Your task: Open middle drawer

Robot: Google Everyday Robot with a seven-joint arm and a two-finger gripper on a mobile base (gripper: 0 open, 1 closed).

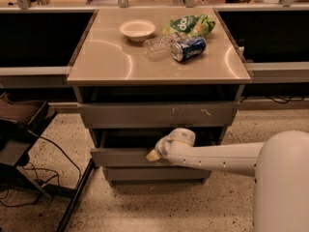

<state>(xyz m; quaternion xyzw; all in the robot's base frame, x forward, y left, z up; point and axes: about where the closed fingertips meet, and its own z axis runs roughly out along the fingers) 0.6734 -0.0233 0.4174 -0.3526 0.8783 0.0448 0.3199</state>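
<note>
The middle drawer (120, 156) is a wide plain grey front below the taller scratched top drawer (159, 114). It stands pulled out a little, with a dark gap above its top edge. My gripper (153, 154) is at the drawer's top edge, near its middle, at the end of my white arm (217, 156) that reaches in from the right. The narrow bottom drawer (154, 174) sits under it.
On the cabinet top (106, 57) are a white bowl (137, 29), a clear plastic bottle (157, 46) on its side, a blue can (189, 49) and a green chip bag (190, 23). A dark chair (19, 129) and cables stand at the left on the speckled floor.
</note>
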